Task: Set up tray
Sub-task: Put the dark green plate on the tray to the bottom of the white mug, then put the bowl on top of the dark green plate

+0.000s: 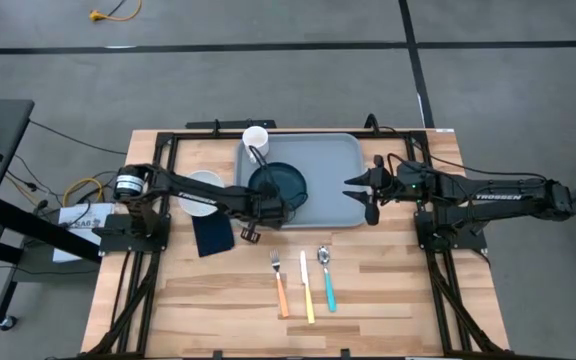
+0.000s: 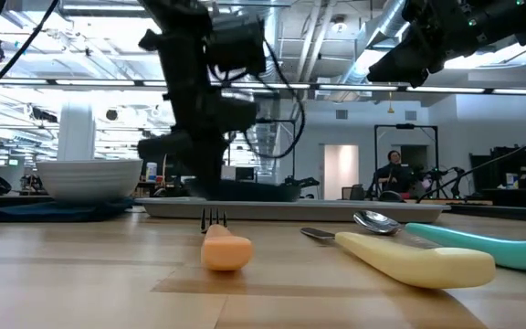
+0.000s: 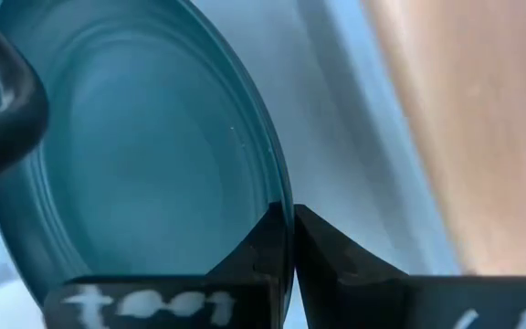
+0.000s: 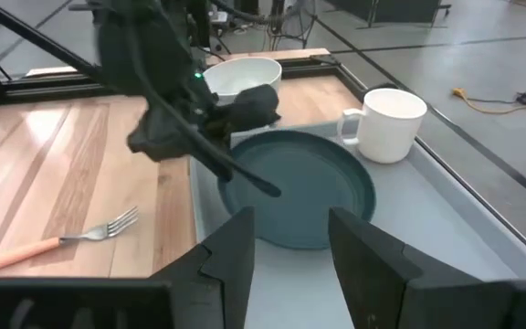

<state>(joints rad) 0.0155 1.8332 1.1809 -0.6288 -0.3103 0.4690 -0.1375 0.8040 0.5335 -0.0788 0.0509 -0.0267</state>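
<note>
The grey-blue tray (image 1: 333,165) lies at the table's far middle. A dark teal plate (image 1: 283,182) sits over its left part, roughly level, and shows in the right wrist view as the plate (image 4: 304,187). A white mug (image 1: 256,138) stands in the tray's far left corner. My left gripper (image 1: 265,208) is shut on the plate's rim. My right gripper (image 4: 290,239) hangs open above the tray's right part (image 1: 360,190), touching nothing. My left gripper pinches the plate's rim (image 3: 286,206) between its two fingers, one finger (image 3: 261,245) on the plate's inner side and the other outside it. It comes from the table's left, at the plate's near left edge. Whether the plate rests on the tray, I cannot tell.
A white bowl (image 1: 203,188) stands on the table left of the tray, with a dark blue napkin (image 1: 211,235) nearer. An orange-handled fork (image 1: 280,282), a yellow knife (image 1: 308,288) and a teal spoon (image 1: 327,278) lie side by side near the table's front middle.
</note>
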